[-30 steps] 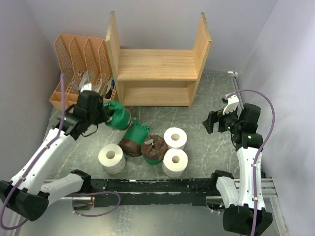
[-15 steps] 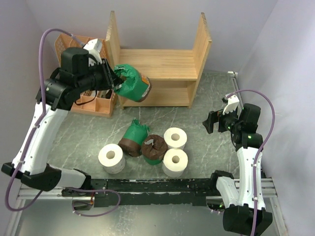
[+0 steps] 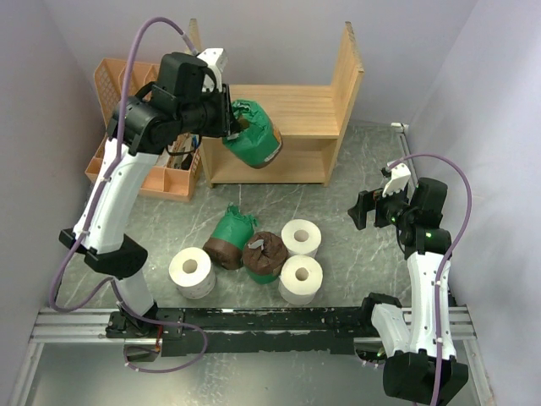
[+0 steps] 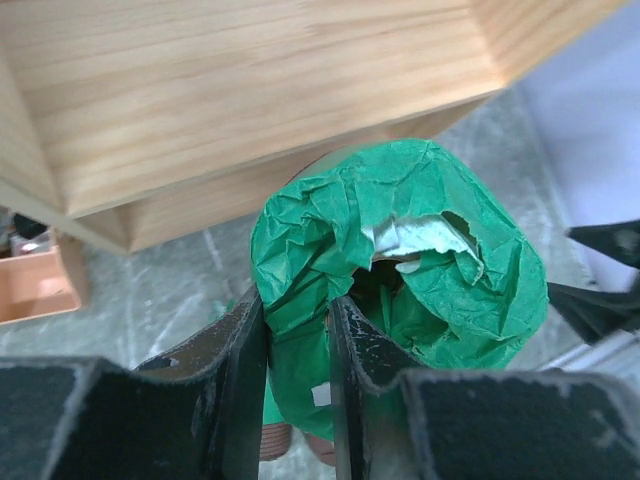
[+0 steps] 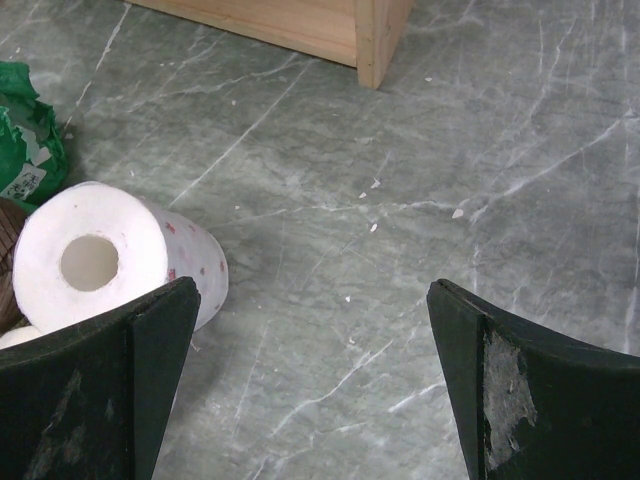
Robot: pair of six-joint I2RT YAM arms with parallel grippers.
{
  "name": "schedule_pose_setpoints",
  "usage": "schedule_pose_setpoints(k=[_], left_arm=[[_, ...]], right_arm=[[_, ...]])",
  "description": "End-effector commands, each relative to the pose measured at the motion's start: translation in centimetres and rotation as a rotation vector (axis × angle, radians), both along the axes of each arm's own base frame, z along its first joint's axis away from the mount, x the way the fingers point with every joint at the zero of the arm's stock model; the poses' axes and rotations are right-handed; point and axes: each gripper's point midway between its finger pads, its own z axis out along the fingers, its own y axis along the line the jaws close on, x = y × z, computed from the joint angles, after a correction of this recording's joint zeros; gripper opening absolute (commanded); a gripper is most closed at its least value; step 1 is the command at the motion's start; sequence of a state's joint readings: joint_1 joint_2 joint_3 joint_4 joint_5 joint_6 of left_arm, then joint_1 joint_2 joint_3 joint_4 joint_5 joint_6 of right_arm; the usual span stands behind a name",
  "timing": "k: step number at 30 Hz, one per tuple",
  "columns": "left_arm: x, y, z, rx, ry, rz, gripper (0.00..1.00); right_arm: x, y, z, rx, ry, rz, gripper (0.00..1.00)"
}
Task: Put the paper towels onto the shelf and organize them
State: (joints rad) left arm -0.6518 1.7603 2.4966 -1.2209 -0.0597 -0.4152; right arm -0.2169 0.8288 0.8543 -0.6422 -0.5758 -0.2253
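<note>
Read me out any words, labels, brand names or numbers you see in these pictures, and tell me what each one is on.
No legible text in any view.
White sticker on the held green crinkly plastic-wrapped paper towel roll: too small to read.
White label on the green wrapped roll lying on the grey marbled table: too blurred to read.

Orange lattice file rack (image 3: 106, 83) stands at far left; grey marbled tabletop (image 3: 338, 222) beneath it.

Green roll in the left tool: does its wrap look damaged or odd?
Yes. The green roll held by the left tool has a crumpled wrap, torn open at its end, so white paper shows through the hole.
</note>
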Motion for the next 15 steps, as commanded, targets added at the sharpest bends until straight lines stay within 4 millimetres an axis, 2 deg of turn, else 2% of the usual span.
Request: schedule_pose_setpoints(k=[1, 5, 13, 15], left_arm=[[1.8, 2.4, 0.2, 0.093, -0.067, 0.120, 0.07], [3.5, 2.8, 0.0, 0.138, -0.105, 0.166, 0.07], [5.5, 2.1, 1.5, 0.113, -0.183, 0.194, 0.07], [5.8, 2.5, 2.2, 0.102, -0.207, 0.224, 0.07]], right_arm=[[0.0, -0.1, 0.2, -0.006, -0.010, 0.000, 1.00], [-0.1, 0.0, 0.3, -0.005, -0.010, 0.004, 1.00], [-0.2, 0.1, 0.5, -0.004, -0.020, 0.007, 1.00], [-0.2, 0.1, 0.6, -0.005, -0.023, 0.006, 1.00]])
